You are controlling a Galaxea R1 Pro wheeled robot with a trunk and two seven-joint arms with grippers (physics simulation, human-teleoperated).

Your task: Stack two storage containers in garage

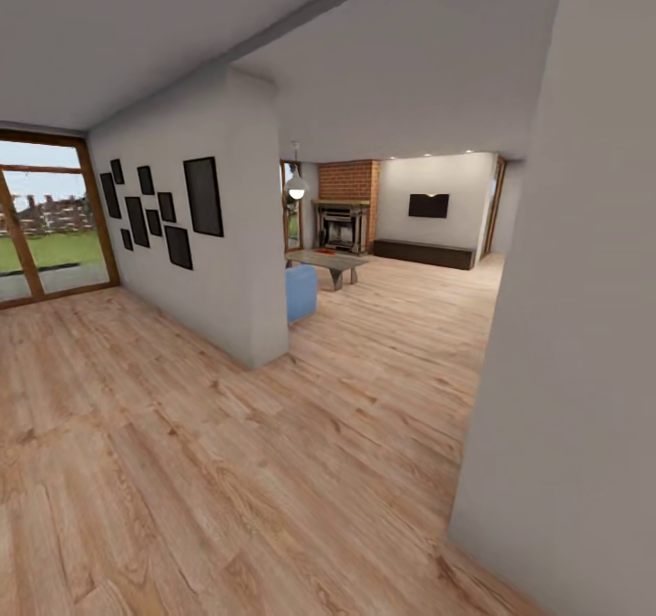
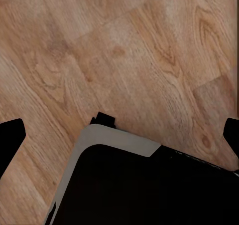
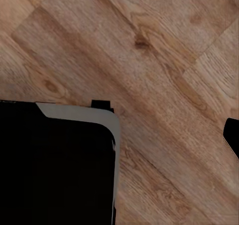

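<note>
I stand on light wood planks, looking through a wide opening into the living room (image 1: 410,274) ahead. It has a grey low table (image 1: 330,261), a blue sofa end (image 1: 302,292), a black wall TV (image 1: 428,205) and a white pendant lamp (image 1: 296,188). A tiny red spot lies on the table, too small to identify. The storage containers and the garage are out of view. My left gripper (image 2: 121,135) hangs open over the planks, fingertips (image 2: 11,137) far apart, nothing between them. One fingertip (image 3: 232,134) of my right gripper (image 3: 121,135) shows at the frame's edge, open and empty.
A white partition wall (image 1: 232,233) with black picture frames juts out on the left. A grey wall corner (image 1: 565,343) stands close on the right. Glass doors (image 1: 46,224) are far left, a brick fireplace (image 1: 344,210) at the back. My dark base (image 2: 144,190) shows under both wrists.
</note>
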